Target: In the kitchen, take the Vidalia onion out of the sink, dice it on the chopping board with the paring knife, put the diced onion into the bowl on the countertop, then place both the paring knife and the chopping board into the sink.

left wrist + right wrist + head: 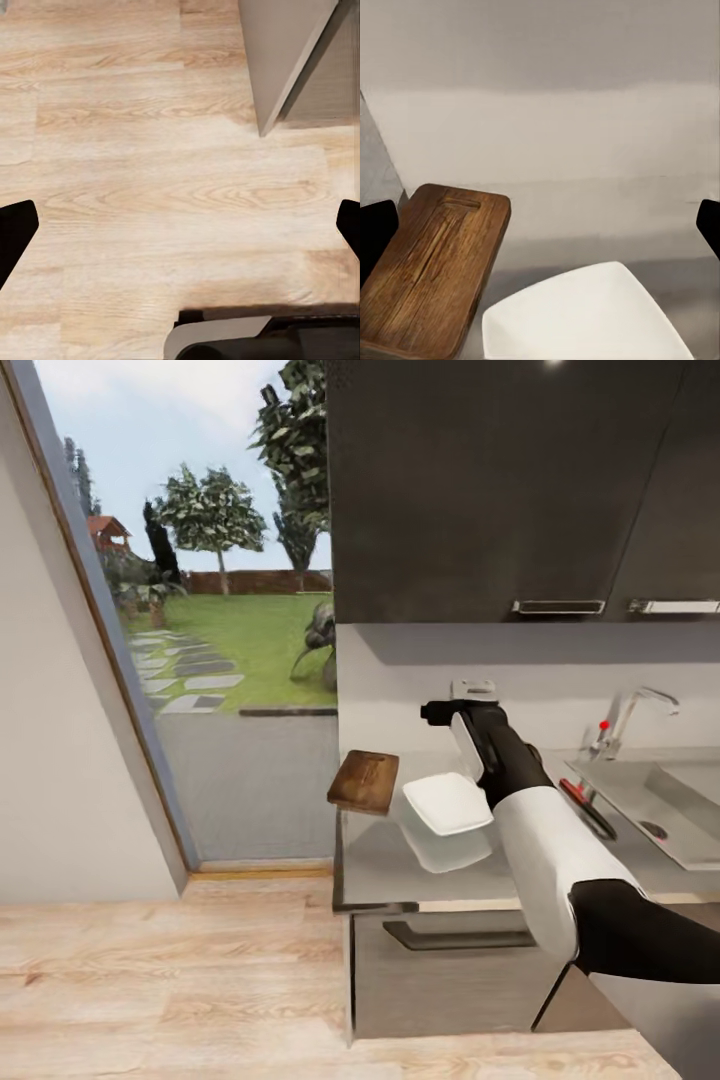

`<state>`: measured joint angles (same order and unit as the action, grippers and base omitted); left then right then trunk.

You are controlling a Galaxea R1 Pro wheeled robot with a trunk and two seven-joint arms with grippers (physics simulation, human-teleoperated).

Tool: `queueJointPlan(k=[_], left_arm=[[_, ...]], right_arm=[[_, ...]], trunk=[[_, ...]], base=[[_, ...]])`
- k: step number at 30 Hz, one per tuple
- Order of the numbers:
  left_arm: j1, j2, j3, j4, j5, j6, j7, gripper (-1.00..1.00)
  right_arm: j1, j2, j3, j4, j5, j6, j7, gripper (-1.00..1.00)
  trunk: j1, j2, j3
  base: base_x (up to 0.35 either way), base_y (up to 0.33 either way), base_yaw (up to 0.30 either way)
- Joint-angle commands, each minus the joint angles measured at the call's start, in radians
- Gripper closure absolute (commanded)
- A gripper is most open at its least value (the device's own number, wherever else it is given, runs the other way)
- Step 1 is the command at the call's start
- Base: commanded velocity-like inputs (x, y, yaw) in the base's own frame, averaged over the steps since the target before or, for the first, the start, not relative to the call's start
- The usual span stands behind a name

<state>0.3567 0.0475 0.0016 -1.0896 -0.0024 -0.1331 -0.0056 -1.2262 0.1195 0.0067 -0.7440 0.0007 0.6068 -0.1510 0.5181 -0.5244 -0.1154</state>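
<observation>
Right arm raised over the desk (372,870), its end effector (462,708) hovering above the white bowl (447,803). Right wrist view: fingertips far apart at the frame edges, nothing between them, so wide open and empty. Left end effector (180,225) is also spread wide and empty, pointing down at the wooden floor (150,172).

Layout, head view:
- Chopping board (364,781) at the desk's left end, one corner overhanging the edge. Handle slot toward the wall.
- Bowl just beside the board, on the sink side; the two look apart, not touching.
- Paring knife (586,806) lying on the desk by the near rim of the sink (620,785), red handle toward the wall.
- Tap (630,715) with red knob behind the basin.
- Onion not picked out; the basin interior is partly cut off at the frame's right.

Judgement: task barely begun; the onion is yet to be fetched. The right arm is over the bowl, well left of the basin. Doing it well means:
- swing the arm right, clear of the tap, before lowering;
- turn head or base so the whole basin is in sight first;
- keep fingers wide, close around the onion's widest part; round things roll;
- carry it over the bowl without clipping the rim, set it mid-board, away from the overhang.
</observation>
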Motion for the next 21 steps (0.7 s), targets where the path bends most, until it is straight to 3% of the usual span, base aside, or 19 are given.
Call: queueJointPlan(k=[1, 18, 21], left_arm=[[0.000, 0.000, 0.000, -0.001, 0.000, -0.002, -0.001, -1.00], [0.000, 0.000, 0.001, 0.000, -0.001, -0.001, 0.001, -1.00], [0.000, 0.000, 0.001, 0.000, -0.001, 0.000, 0.001, -1.00]], right_arm=[[0.000, 0.000, 0.001, 0.010, 0.000, 0.005, 0.008, -1.00], [0.002, 0.002, 0.003, 0.049, 0.001, 0.005, 0.097, -1.00], [0.005, 0.002, 0.019, 0.050, 0.002, 0.005, 0.100, -1.00]], trunk=[[0.001, -0.002, -0.002], [0.001, -0.002, -0.002], [0.001, -0.002, -0.002]], base=[[0.238, -0.239, 0.000], [0.253, -0.233, 0.000], [0.316, -0.067, 0.000]])
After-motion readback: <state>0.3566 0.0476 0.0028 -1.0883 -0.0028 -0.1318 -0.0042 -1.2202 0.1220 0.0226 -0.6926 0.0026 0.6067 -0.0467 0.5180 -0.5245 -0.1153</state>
